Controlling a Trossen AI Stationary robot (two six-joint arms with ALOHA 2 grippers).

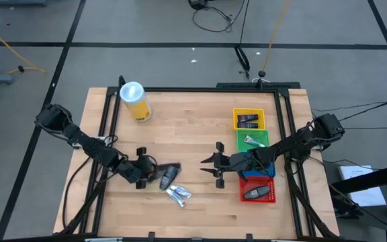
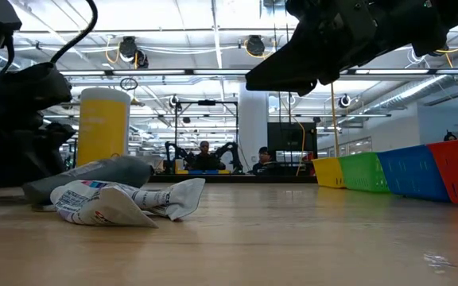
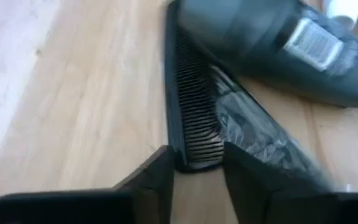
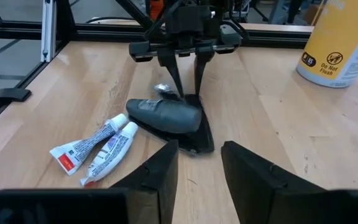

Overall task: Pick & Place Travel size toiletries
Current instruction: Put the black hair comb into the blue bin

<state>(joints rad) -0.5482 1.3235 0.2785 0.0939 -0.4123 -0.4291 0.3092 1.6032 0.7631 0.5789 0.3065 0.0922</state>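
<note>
A flat pack with a black comb (image 3: 194, 106) lies on the wood, and a dark grey tube (image 3: 272, 37) rests across it (image 4: 166, 115). Two white tubes (image 4: 98, 146) lie side by side next to them, toward the near edge (image 1: 179, 195). My left gripper (image 3: 197, 168) is low at the pack's end (image 1: 154, 175). My right gripper (image 1: 215, 165) hovers open above the table, right of the pile, and faces it (image 4: 197, 168). More dark items sit in the yellow tray (image 1: 248, 121) and the red tray (image 1: 257, 193), and a white-green tube is in the green tray (image 1: 252, 140). My left gripper is closing on the comb pack's narrow end (image 3: 194, 155), not yet pinched between the two fingers (image 3: 163, 174). The fingers slant down from the table's left and lie along the pack (image 4: 188, 96). The pack lies flat on the table with the dark grey tube on its other end.
A tall yellow canister with a white lid (image 1: 135, 101) stands toward the far left. Four trays run along the right side; the blue one (image 1: 254, 176) is partly under my right arm. A black frame rail (image 1: 180, 89) borders the table. Bare wood lies in the middle.
</note>
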